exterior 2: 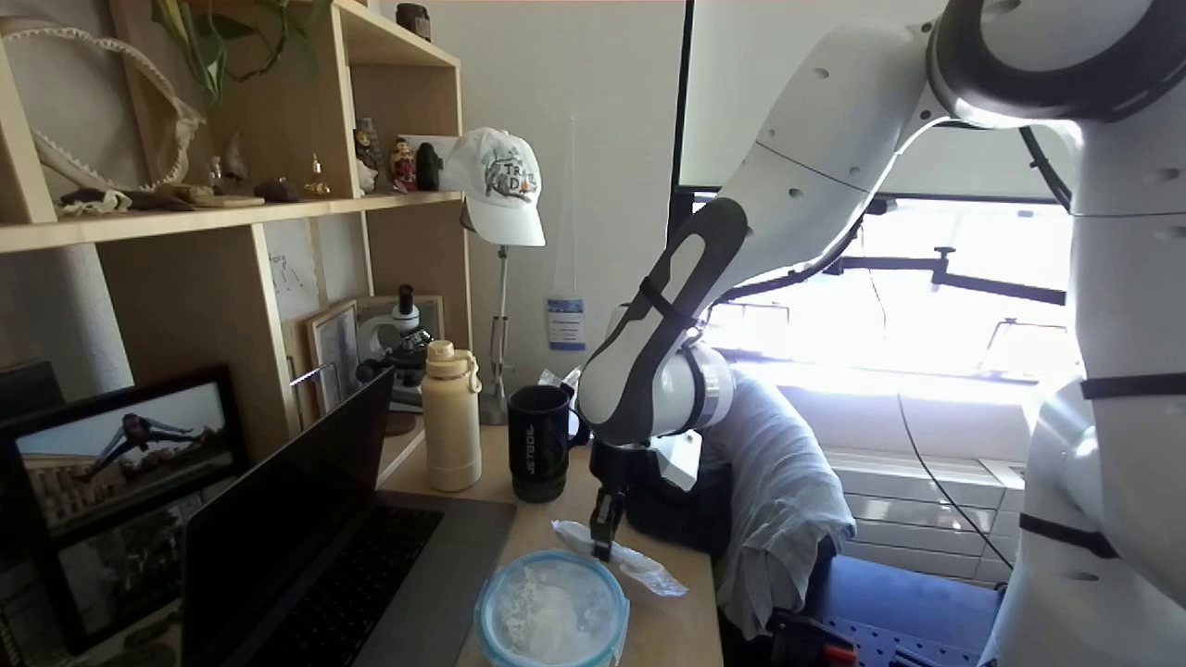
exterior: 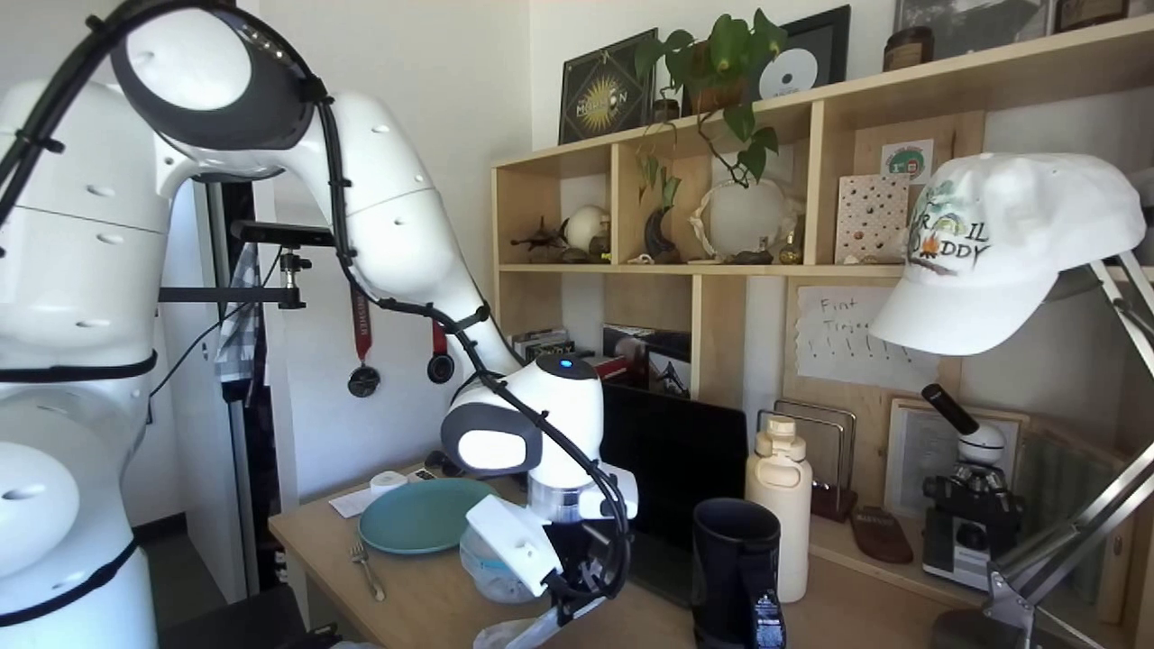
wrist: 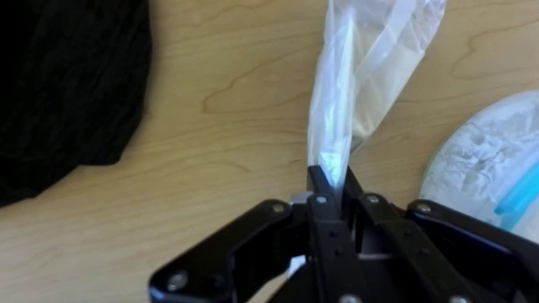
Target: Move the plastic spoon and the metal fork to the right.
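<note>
**Gripper (wrist: 332, 182) holds a clear plastic wrapper (wrist: 334, 105); metal fork (exterior: 368, 573) lies on the desk (exterior: 424, 590)**

In the wrist view, the two fingers (wrist: 324, 227) are pressed together with the thin plastic caught between their tips. The wrapper extends outward above the wood; whether it touches the desk, I am not able to say. It is also not clear to me if the plastic spoon is inside it.

Near the wrapper stands a round plastic tub (exterior: 498, 584) with a light-blue rim. On the opposite side of the wrist view, some black fabric (wrist: 67, 92) is apart from the wrapper.

Farther away, in an exterior view, the fork lies just beside a teal plate (exterior: 424, 516), near the edge of the desk and well apart from the gripper.

A laptop (exterior 2: 287, 519) has its screen raised. Behind it, a black mug (exterior 2: 539, 445) and a cream bottle (exterior 2: 451, 421) stand upright, near each other. A white cap (exterior 2: 500, 185) sits on a lamp (exterior 2: 501, 343).
</note>
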### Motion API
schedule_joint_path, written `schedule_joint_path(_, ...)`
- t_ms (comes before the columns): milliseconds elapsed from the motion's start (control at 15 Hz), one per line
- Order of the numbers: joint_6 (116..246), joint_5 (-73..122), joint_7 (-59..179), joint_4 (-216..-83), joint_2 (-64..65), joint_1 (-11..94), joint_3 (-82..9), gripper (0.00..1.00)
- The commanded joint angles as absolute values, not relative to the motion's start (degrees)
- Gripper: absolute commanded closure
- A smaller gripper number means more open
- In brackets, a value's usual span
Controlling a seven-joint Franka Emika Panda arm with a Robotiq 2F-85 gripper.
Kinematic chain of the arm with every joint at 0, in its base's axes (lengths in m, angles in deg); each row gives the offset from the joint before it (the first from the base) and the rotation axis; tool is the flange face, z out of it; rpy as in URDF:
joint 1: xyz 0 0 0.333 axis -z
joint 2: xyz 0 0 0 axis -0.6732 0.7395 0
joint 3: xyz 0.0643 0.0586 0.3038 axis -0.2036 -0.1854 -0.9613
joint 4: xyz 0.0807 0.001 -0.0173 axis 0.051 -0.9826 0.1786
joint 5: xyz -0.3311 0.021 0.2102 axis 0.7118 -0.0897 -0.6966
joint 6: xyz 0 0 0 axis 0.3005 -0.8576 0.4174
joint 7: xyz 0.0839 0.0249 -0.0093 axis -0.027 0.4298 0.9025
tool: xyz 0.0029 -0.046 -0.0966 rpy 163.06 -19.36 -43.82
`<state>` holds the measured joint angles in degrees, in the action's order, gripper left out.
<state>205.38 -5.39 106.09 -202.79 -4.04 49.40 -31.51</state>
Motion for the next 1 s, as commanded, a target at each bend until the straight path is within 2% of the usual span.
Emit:
schedule_joint_path(0,204.69,-6.96,107.56,-201.83,-3.62,50.2,-32.09,0.69)
schedule_joint_path(133,204.09,-6.41,107.04,-201.93,-4.2,50.12,-31.76,0.57)
schedule_joint_path(400,203.37,-2.88,104.15,-202.64,-6.2,49.1,-30.01,0.27)
schedule_joint_path(667,199.69,9.56,95.08,-203.25,-10.99,50.91,-30.86,0.0)
schedule_joint_path(933,186.47,21.49,83.99,-201.84,-19.65,48.68,-32.59,0.0)
